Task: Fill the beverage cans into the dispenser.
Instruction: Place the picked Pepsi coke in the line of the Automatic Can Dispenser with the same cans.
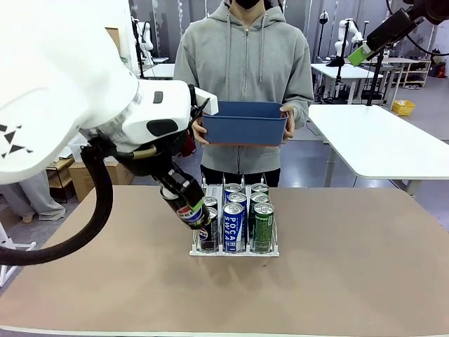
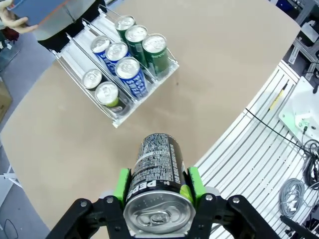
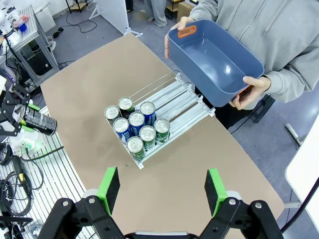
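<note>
My left gripper [image 2: 157, 188] is shut on a black Pepsi can [image 2: 155, 174], its green pads on the can's two sides. In the front view that can [image 1: 184, 205] hangs tilted just left of the dispenser [image 1: 235, 253], close to its left lane. The clear rack holds two Pepsi cans [image 1: 209, 235] on the left, three Pocari Sweat cans [image 1: 233, 225] in the middle and three green cans [image 1: 263, 225] on the right. My right gripper [image 3: 163, 186] is open high above the table, looking down on the dispenser [image 3: 174, 97] and its cans [image 3: 137, 127].
A person stands at the far side holding a blue plastic bin [image 1: 245, 123] in both hands, above the table's far edge; the bin [image 3: 214, 59] looks empty. The brown tabletop [image 1: 337, 281] spreads around the rack. Cables and a slatted surface [image 2: 259, 149] lie beyond the table's edge.
</note>
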Robot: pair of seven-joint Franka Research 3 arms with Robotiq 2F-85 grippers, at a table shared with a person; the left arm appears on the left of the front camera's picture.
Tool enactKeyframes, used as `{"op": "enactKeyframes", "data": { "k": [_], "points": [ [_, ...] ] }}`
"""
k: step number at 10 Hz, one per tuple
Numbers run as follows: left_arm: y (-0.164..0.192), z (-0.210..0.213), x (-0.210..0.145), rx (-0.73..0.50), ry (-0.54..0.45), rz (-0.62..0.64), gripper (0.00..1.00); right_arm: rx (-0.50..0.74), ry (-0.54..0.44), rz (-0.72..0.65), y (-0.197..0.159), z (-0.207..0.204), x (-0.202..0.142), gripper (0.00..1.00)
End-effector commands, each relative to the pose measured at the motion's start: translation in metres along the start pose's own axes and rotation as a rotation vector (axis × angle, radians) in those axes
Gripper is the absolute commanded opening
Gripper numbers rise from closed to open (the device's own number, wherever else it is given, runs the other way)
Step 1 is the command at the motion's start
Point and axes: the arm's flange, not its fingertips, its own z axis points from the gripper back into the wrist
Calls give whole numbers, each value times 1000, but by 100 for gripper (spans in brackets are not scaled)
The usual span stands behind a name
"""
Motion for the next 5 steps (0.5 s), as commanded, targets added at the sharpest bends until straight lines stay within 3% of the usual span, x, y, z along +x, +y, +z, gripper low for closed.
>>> {"op": "enactKeyframes", "data": {
  "k": [1,2,5],
  "points": [
    [-12,-16,-6,-49,-1,22,57,7,5,-1,0,1,-1,91],
    [-17,-28,-8,-74,28,22,57,7,5,-1,0,1,-1,91],
    [-16,-65,-7,30,-2,-2,57,7,5,-1,0,1,-1,91]
  ]
}}
